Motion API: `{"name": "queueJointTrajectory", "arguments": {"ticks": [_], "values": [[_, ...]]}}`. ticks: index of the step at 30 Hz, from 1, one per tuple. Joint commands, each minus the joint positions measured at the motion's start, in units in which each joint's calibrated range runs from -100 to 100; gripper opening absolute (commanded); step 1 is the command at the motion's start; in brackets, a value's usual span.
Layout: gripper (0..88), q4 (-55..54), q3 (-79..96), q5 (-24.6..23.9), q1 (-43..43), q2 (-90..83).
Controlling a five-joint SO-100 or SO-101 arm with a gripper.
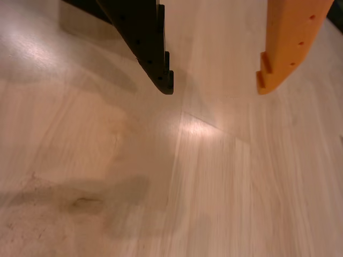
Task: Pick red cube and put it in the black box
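Note:
In the wrist view my gripper (pixel 214 88) reaches in from the top edge and stands open. Its black finger (pixel 150 48) is on the left and its orange finger (pixel 286 48) on the right, with a wide gap and nothing between them. Both tips hang above the pale wooden tabletop (pixel 171 176). The red cube and the black box are out of view.
The light wood surface has a bright glare spot (pixel 195 127) just below the fingers. A dark smudge (pixel 80 202) marks the wood at the lower left. A dark patch sits in the top right corner (pixel 336 13).

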Motion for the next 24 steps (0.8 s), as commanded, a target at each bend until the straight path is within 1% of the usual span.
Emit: {"name": "queueJointTrajectory", "arguments": {"ticks": [1, 3, 4, 5, 8, 17, 24], "values": [[14.8, -1.3, 3.3, -1.2, 1.6, -5.1], [4.8, -1.2, 4.8, -0.9, 1.5, -7.8], [1.5, -0.8, 5.4, -0.8, 1.6, -8.8], [0.8, -0.7, 6.3, -0.8, 1.6, -9.8], [3.2, -0.6, 11.3, -0.8, 1.6, -12.3], [0.9, 4.9, 13.1, -1.3, 4.2, -22.6], [0.9, 5.3, 13.6, -0.9, 4.5, -24.8]]}}
